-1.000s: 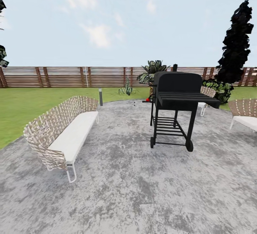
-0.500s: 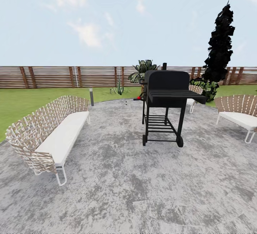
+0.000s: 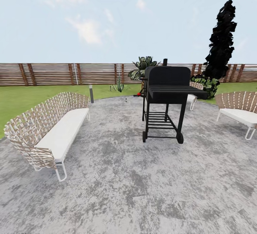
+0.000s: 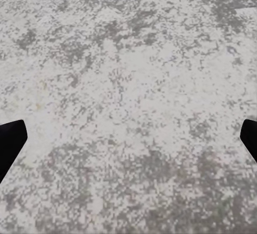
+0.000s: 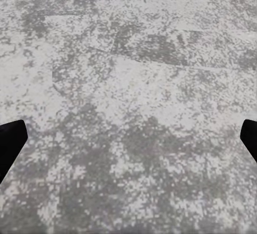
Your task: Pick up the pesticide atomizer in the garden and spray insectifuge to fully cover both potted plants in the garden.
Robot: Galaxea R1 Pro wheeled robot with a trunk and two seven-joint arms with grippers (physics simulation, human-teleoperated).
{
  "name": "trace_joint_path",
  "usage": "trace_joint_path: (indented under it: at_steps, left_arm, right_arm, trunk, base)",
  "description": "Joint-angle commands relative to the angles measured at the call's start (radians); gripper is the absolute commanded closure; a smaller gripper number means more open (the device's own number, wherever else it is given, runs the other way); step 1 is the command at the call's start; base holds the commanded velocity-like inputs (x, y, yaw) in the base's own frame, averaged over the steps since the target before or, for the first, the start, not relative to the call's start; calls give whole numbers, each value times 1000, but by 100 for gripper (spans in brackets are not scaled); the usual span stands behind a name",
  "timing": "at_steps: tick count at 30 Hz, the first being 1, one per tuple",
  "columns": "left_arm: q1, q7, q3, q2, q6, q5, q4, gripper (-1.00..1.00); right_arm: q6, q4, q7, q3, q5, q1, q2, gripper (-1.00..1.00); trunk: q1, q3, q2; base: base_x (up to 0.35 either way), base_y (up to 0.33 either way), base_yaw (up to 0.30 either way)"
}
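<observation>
- Since half a second ago the head camera has tipped slightly, so the whole scene sits a little higher in the picture; the furniture itself has not shifted.
- On the mottled grey patio [image 3: 117, 177] a black grill [image 3: 166, 98] on wheels stands near the middle.
- A long woven bench [image 3: 50, 130] with a white cushion stands on the left side, and a woven chair [image 3: 241, 111] on the right side.
- Far off, at the patio's edge left of the grill, a tiny dark object [image 3: 126, 100] stands upright; it may be the spray bottle, but it is too small to tell.
- One low spiky plant [image 3: 117, 87] sits on the lawn [image 3: 21, 100] before the slatted fence [image 3: 53, 74].
- A short post lamp [image 3: 91, 93] stands at the patio edge.
- Left gripper [image 4: 128, 143]: fingers [image 4: 10, 143] spread wide over bare paving, holding nothing.
- Right gripper [image 5: 128, 143]: fingers [image 5: 10, 143] likewise spread wide, holding nothing.
</observation>
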Motion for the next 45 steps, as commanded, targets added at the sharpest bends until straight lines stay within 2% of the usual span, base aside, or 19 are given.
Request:
trace_joint_path:
  at_steps: [1,34,45]
  left_arm:
    - [-1,1,0,0,-3,1,1,-100]
    - [-1,3,0,0,-4,1,1,-100]
    - [-1,4,0,1,-69,-1,2,-100]
  right_arm:
    - [-3,1,-1,0,0,-1,0,-100]
    - [-2,1,0,0,2,-1,1,-100]
    - [-2,2,0,0,2,-1,1,-100]
  trunk:
    - [4,-6,-8]
    - [130,-160,-239]
    - [130,-177,-239]
  base:
    - [0,0,0]
    - [0,0,0]
    - [0,0,0]
